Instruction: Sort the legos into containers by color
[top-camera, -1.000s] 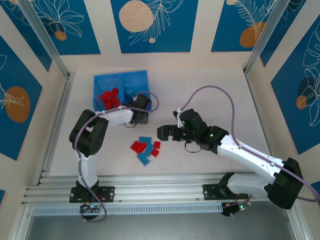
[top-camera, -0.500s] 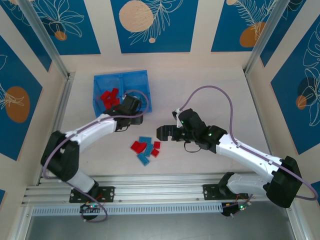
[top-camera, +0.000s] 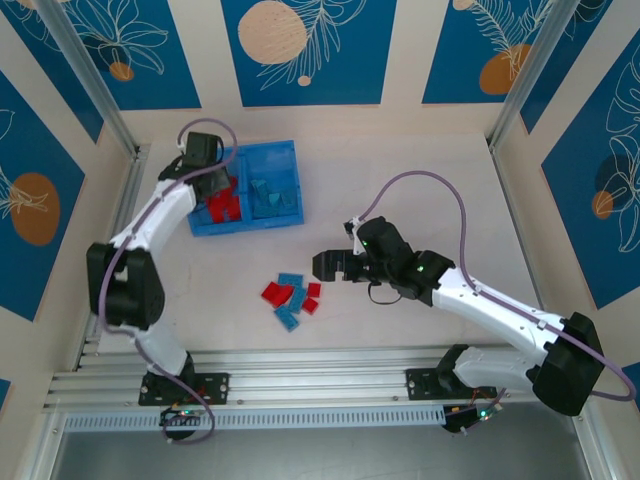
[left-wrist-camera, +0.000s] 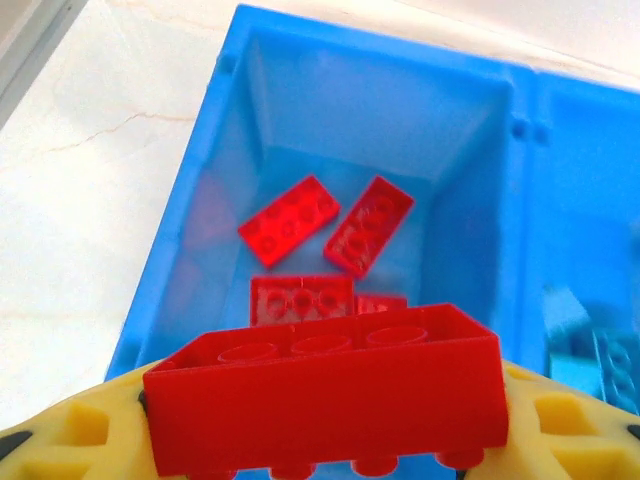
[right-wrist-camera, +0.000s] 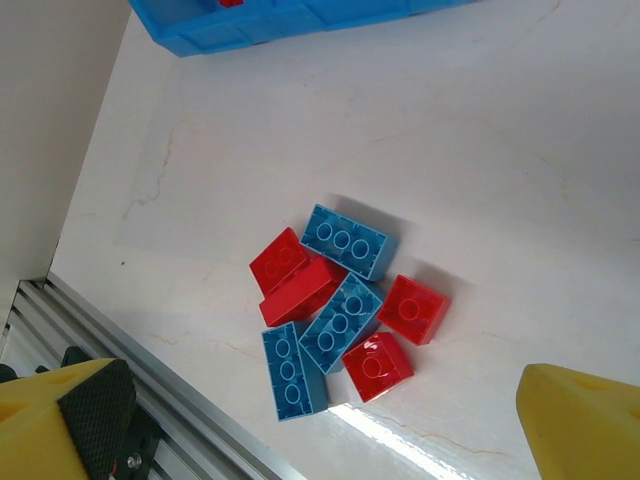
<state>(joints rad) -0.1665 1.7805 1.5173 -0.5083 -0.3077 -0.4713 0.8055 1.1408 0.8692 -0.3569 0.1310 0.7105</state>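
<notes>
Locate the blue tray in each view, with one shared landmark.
Top external: tray, upper left.
Left wrist: tray across the upper frame, behind the held red brick.
Right wrist: tray along the top edge.
Shared landmark: red bricks in its left compartment.
</notes>
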